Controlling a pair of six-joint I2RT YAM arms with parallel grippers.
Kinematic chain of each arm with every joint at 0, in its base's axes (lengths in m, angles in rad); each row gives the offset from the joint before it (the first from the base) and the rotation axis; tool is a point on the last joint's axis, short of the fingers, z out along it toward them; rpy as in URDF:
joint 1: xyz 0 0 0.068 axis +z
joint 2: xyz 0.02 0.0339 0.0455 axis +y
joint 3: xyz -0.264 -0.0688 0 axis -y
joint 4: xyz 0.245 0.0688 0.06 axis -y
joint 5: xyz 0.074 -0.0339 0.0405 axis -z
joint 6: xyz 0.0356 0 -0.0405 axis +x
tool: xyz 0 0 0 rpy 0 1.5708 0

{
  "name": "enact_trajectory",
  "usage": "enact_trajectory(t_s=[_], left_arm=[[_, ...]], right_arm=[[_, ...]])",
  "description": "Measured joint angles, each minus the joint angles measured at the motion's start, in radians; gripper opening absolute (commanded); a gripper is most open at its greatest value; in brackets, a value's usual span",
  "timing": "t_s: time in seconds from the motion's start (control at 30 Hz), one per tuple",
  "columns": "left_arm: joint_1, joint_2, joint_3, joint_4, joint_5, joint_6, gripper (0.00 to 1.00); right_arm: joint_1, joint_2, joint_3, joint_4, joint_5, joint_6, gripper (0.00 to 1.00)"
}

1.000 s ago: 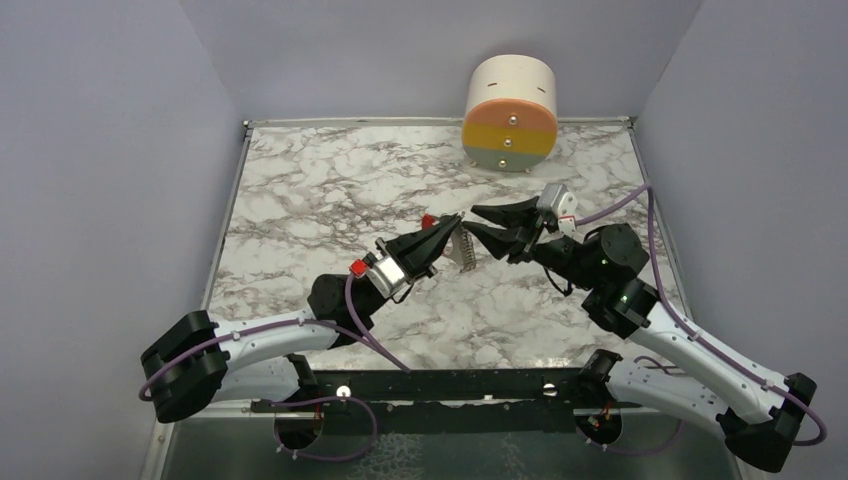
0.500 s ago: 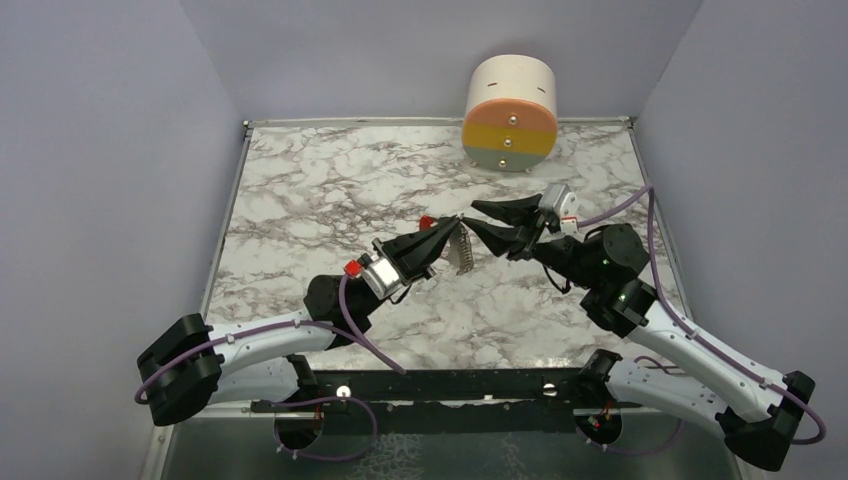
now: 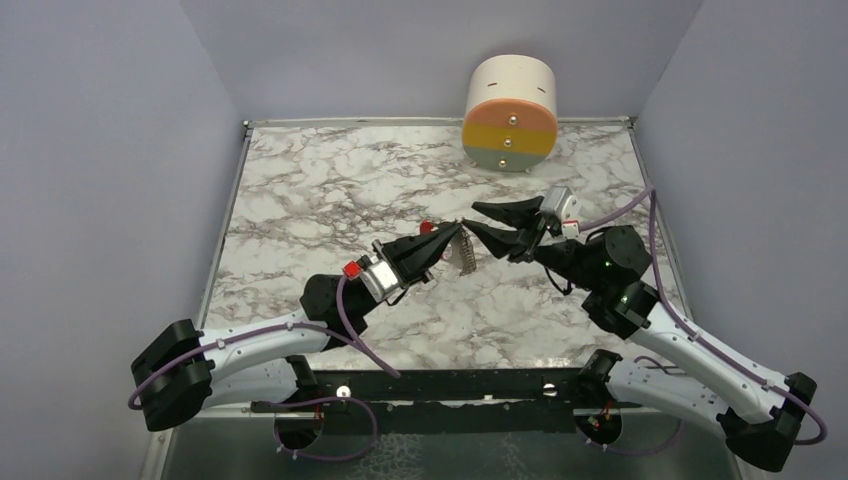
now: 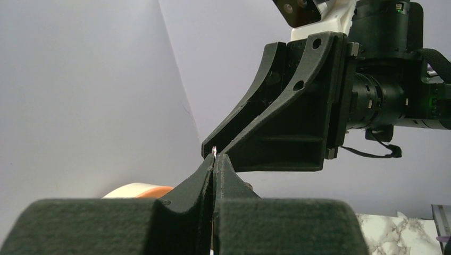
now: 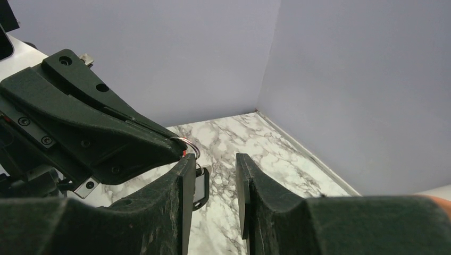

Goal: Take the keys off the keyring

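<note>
Top view, frame centre: left tool [image 3: 457,229] pressed together, pinching keyring [image 5: 192,148] above table [image 3: 300,190]; keys [image 3: 463,256] dangling beneath. Right tool [image 3: 469,217] standing partly spread, tips just beside. Right wrist view clearly showing keyring loop, protruding at left tool's tip.

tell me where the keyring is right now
In the right wrist view the keyring sits mid-frame, pinched at the shut left gripper's tip, right beside the open right gripper's finger.
</note>
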Motion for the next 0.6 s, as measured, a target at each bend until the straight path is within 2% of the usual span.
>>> enact_trajectory(t_s=[0.43,0.6], left_arm=[[0.01,-0.088,0.001,-0.219,0.018,0.083,0.0],[0.045,-0.124,0.029,-0.334,0.076,0.101,0.0]], right_arm=[[0.0,-0.118,0.044,-0.13,0.03,-0.047,0.47],[0.0,-0.12,0.079,-0.191,-0.016,-0.095,0.54]])
